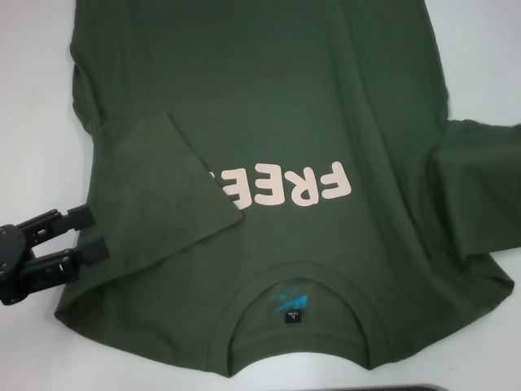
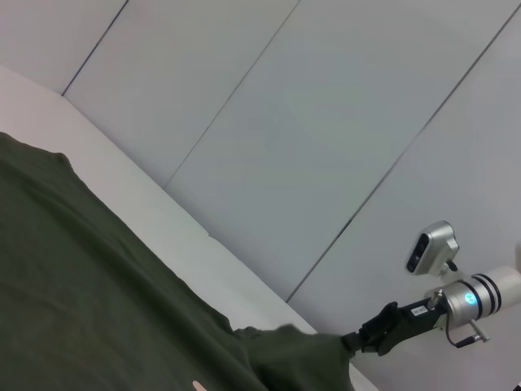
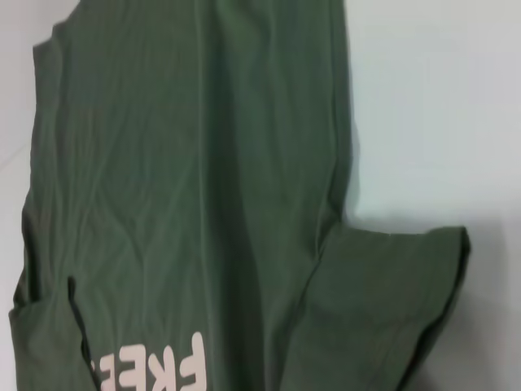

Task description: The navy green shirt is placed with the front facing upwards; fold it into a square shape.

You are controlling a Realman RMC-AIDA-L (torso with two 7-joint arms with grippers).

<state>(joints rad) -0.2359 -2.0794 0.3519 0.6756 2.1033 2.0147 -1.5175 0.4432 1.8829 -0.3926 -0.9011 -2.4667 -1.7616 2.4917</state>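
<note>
I see shirt (image 1: 269, 147) flat on table (image 1: 32, 49), left sleeve (image 1: 167, 183) folded over lettering (image 1: 285, 186), left gripper (image 1: 94, 235) beside left edge, collar (image 1: 297, 326) nearest me

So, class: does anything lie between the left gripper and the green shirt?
Nothing visible does. The left gripper sits at the edge of the navy green shirt, fingers open, beside the sleeve already folded inward. Only the white table lies around it.
</note>
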